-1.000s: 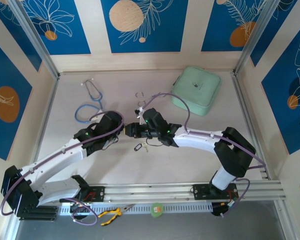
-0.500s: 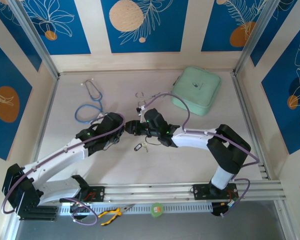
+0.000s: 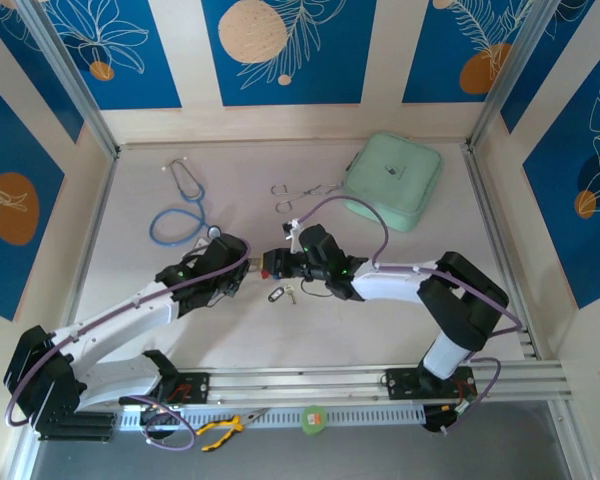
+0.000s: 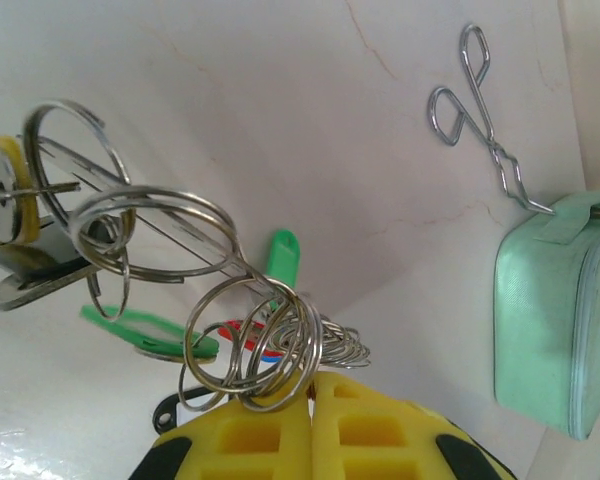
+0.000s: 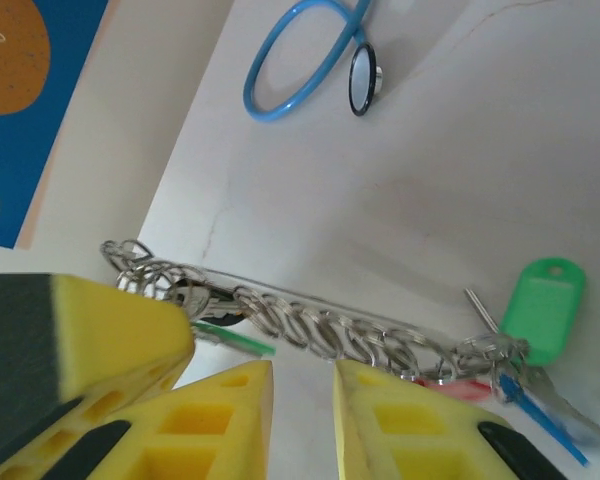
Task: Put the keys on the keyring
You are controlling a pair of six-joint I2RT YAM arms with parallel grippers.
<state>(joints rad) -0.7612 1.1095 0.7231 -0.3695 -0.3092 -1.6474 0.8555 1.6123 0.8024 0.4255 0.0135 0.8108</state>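
Seemingly, left hand (image 4: 311, 392) pinching keys (image 4: 280, 256), tabletop (image 4: 280, 110) beyond

Green, red, blue and yellow-headed keys (image 5: 545, 310) hang bunched on a chain of linked steel rings (image 5: 320, 330).

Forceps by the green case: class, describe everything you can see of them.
The forceps are thin shiny steel, shaped like scissors: two oval finger loops, two slim shanks meeting at a joint, then a narrow, slightly wavy nose. Partly open, they lie flat on the pale table, loops pointing away from the mint-green case, tips reaching its edge; whether they touch it is unclear. Nothing else touches them.
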